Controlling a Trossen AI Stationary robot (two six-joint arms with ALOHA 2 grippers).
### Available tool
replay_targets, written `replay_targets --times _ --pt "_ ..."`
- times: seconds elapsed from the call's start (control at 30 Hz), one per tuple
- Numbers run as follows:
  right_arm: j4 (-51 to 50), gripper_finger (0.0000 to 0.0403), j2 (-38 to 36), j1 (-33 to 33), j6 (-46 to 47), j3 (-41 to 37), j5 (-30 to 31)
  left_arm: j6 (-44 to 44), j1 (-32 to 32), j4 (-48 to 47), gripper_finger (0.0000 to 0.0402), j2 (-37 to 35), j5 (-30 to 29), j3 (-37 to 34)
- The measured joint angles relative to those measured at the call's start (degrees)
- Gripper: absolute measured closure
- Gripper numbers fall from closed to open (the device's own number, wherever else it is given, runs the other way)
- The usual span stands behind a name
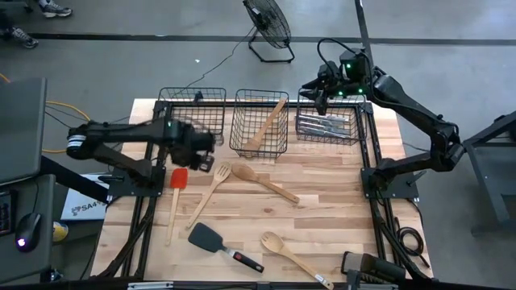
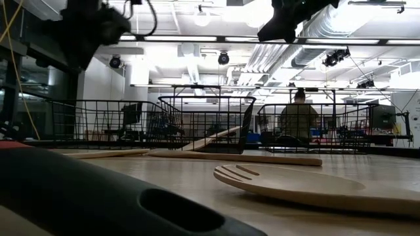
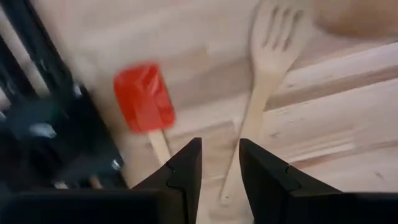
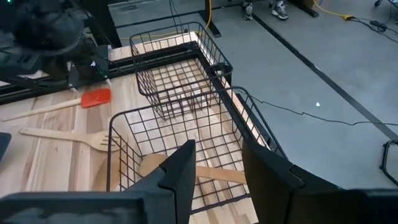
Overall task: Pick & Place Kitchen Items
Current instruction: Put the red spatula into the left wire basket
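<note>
1. Nearest the low camera lies the black turner (image 2: 98, 196), with a wooden spoon (image 2: 295, 187) behind it.
2. I have the left gripper (image 3: 219, 171) parted and empty above the red spatula (image 3: 144, 98) and wooden fork (image 3: 264, 74).
3. I would centre over one handle, descend squarely, then close.
4. My right gripper (image 4: 214, 177) waits empty, fingers apart, above the baskets (image 4: 186, 87).

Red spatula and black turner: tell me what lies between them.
In the high view, the wooden fork's handle lies between the red spatula and black turner.
</note>
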Motion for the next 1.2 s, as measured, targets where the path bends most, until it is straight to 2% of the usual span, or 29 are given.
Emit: replay_targets --times 0.2,0.43,0.57,0.77,0.87,1.2 --pt "0.00 0.0280 0.00 -0.02 -0.02 -0.01 -0.05 -13.23 -6.93 1.29 0.0298 -0.88 2.41 -8.13" --pt "0.00 0.0280 0.00 -0.02 -0.04 -0.02 -0.13 -23.31 -11.66 9.11 0.0296 0.15 7.21 -16.07" --pt "0.07 0.0280 0.01 -0.02 -0.04 -0.02 -0.16 -24.28 -13.60 13.67 0.0273 0.84 10.66 -20.54" --pt "0.29 0.0280 0.04 0.00 -0.35 -0.04 -0.17 -25.51 -14.55 18.06 0.0198 1.89 11.14 -26.86" --pt "0.26 0.0280 0.04 0.00 -0.12 -0.04 -0.17 -26.20 -14.55 18.68 0.0175 1.63 11.43 -29.50" --pt "0.00 0.0280 0.04 -0.02 0.00 -0.04 -0.15 -27.65 -14.50 31.51 0.0168 1.46 13.40 -38.11"
